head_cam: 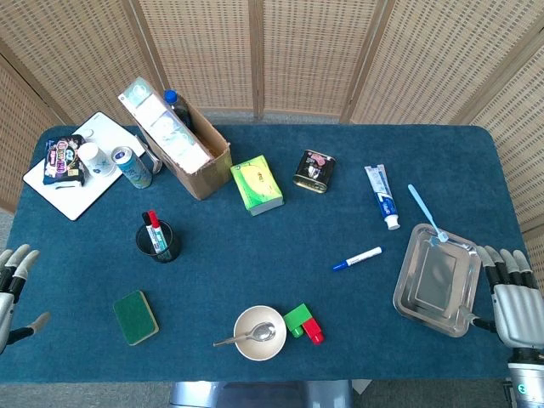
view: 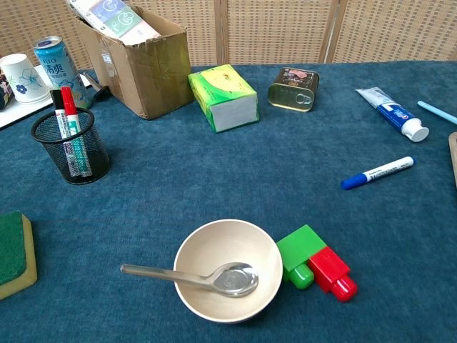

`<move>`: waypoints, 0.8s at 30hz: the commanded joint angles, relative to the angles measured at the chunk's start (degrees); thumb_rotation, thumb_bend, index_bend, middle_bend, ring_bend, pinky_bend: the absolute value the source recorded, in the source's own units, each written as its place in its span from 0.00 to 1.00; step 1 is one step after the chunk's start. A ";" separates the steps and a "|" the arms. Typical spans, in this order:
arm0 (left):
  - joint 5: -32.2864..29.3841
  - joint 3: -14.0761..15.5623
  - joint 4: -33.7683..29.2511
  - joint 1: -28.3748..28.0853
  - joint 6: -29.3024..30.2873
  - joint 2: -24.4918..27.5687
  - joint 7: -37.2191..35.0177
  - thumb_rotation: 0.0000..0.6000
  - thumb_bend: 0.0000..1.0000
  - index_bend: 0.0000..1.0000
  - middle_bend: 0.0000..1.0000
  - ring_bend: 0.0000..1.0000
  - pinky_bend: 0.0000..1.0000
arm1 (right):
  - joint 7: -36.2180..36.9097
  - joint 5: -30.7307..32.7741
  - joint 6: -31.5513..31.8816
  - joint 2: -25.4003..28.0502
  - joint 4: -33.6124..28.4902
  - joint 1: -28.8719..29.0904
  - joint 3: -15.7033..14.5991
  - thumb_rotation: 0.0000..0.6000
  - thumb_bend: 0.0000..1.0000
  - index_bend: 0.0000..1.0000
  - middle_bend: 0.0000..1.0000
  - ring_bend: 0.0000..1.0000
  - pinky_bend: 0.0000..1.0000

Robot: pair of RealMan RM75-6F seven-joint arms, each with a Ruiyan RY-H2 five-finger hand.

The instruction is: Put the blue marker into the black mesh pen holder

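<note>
The blue marker (head_cam: 357, 258) (view: 377, 172), white-bodied with a blue cap, lies flat on the blue tablecloth right of centre, cap toward the lower left. The black mesh pen holder (head_cam: 158, 241) (view: 72, 147) stands upright at the left with a red and a black marker in it. My left hand (head_cam: 12, 289) hangs open at the table's left edge, well away from the holder. At the right edge my right hand (head_cam: 512, 296) is open beside the metal tray, holding nothing. Neither hand shows in the chest view.
A steel tray (head_cam: 437, 279) lies right of the marker, with a toothbrush (head_cam: 426, 212) and toothpaste (head_cam: 383, 196) behind. A bowl with spoon (head_cam: 260, 333), green and red blocks (head_cam: 303, 322), a sponge (head_cam: 136, 317), tissue pack (head_cam: 257, 185), tin (head_cam: 314, 171) and cardboard box (head_cam: 184, 144) stand around.
</note>
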 commanded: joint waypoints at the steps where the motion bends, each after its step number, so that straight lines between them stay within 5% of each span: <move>1: -0.08 0.07 0.03 -0.03 -0.18 0.01 0.17 1.00 0.10 0.00 0.00 0.00 0.00 | -0.02 -0.01 -0.02 0.05 -0.04 -0.01 -0.03 1.00 0.00 0.00 0.00 0.00 0.00; 8: -0.12 0.40 -1.07 -0.08 -0.67 0.77 -0.11 1.00 0.10 0.00 0.00 0.00 0.00 | -0.50 -0.23 0.26 0.09 -0.25 -0.12 -0.11 1.00 0.00 0.00 0.00 0.00 0.00; 15: 0.22 0.71 -9.59 0.19 -0.12 6.86 -2.54 1.00 0.10 0.00 0.00 0.00 0.00 | -1.66 1.28 0.45 -0.16 -0.75 -0.28 0.46 1.00 0.00 0.00 0.00 0.00 0.00; 24: -0.42 -1.01 -10.78 -0.04 1.64 9.37 -9.45 1.00 0.10 0.00 0.00 0.00 0.00 | -6.12 -5.71 -3.01 -0.41 -1.47 3.27 -1.56 1.00 0.00 0.19 0.00 0.00 0.00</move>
